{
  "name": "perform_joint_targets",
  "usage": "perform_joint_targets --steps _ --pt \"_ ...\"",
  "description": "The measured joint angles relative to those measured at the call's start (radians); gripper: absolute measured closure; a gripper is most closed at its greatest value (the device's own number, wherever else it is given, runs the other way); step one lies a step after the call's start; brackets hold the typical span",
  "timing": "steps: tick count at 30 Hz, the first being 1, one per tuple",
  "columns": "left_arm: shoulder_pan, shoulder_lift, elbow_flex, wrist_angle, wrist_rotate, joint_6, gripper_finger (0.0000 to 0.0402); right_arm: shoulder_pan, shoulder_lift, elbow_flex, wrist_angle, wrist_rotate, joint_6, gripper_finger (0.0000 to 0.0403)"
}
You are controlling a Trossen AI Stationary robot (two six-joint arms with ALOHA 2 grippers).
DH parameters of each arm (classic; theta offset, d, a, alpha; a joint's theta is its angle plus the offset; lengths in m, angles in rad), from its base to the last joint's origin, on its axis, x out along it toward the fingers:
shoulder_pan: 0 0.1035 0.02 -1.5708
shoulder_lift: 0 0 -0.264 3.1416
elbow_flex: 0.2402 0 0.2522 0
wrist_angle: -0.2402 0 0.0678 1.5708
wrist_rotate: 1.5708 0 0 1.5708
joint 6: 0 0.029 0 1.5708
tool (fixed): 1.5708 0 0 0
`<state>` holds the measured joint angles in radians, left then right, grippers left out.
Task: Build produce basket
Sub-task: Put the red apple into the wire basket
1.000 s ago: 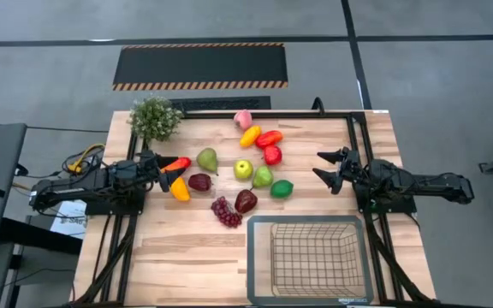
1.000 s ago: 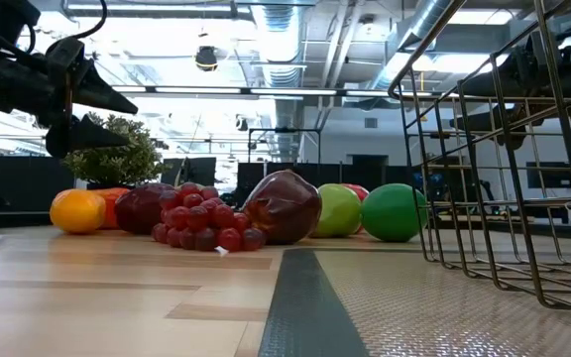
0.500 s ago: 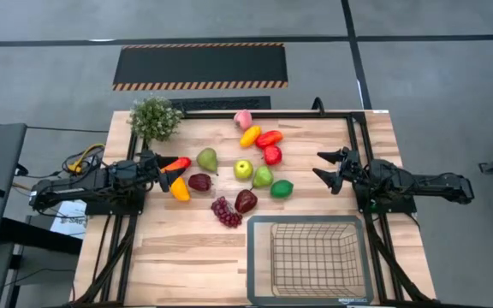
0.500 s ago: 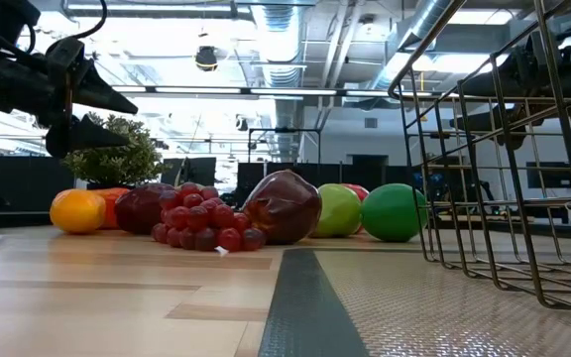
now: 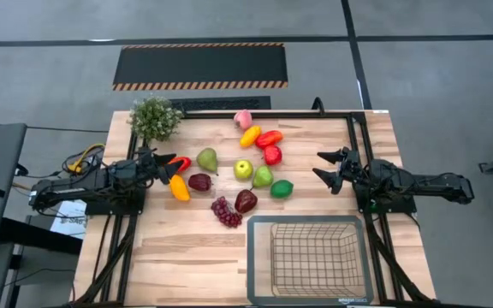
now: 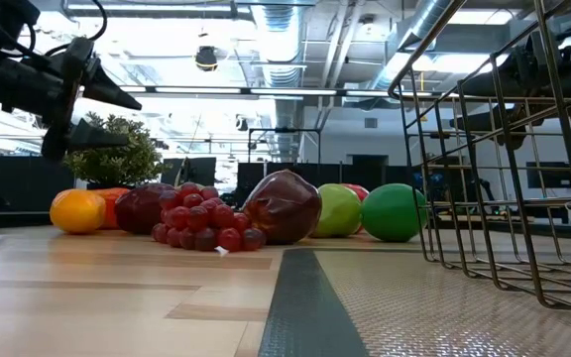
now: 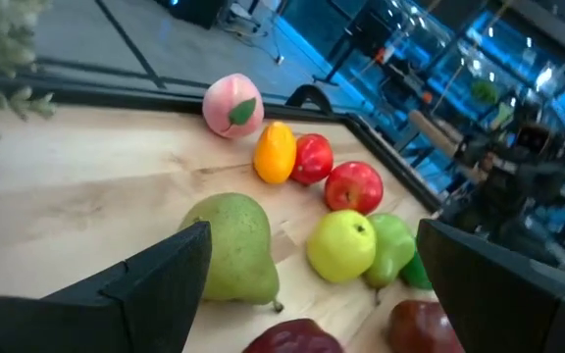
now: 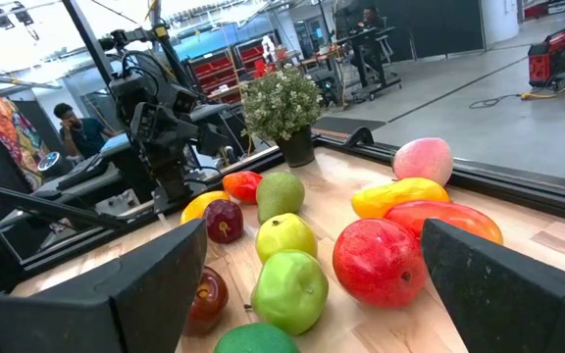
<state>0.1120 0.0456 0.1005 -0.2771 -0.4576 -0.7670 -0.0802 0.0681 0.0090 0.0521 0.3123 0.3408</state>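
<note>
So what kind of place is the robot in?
Probably a robotics lab or workshop: bare pipes and ducts run under the ceiling, a hazard-striped floor mat lies beside the table, and more equipment racks stand behind.

Produce (image 5: 245, 171) clustered mid-table, basket (image 5: 316, 258) at near edge, potted plant (image 5: 154, 118) at far-left corner

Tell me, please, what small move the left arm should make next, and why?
Probably lower the left pincer onto the orange pepper just beside it: the fingers are open and hold nothing, the basket is empty, and the right pincer waits open at the table's right side.
</note>
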Motion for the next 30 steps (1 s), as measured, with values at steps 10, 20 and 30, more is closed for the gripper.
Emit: perform_joint_targets --steps 10,20,30 --pt "0.0 0.0 0.0 -0.001 -0.019 -0.063 0.0055 0.0 0.0 0.0 0.0 0.0 0.0 0.0008" --pt "0.0 0.0 0.001 -0.002 0.004 -0.08 0.0055 0.0 0.0 0.0 0.0 0.0 0.0 0.0008" --pt "0.0 0.0 0.0 -0.001 -0.097 -0.213 0.0055 0.0 0.0 0.0 0.0 0.0 0.0 0.0008"
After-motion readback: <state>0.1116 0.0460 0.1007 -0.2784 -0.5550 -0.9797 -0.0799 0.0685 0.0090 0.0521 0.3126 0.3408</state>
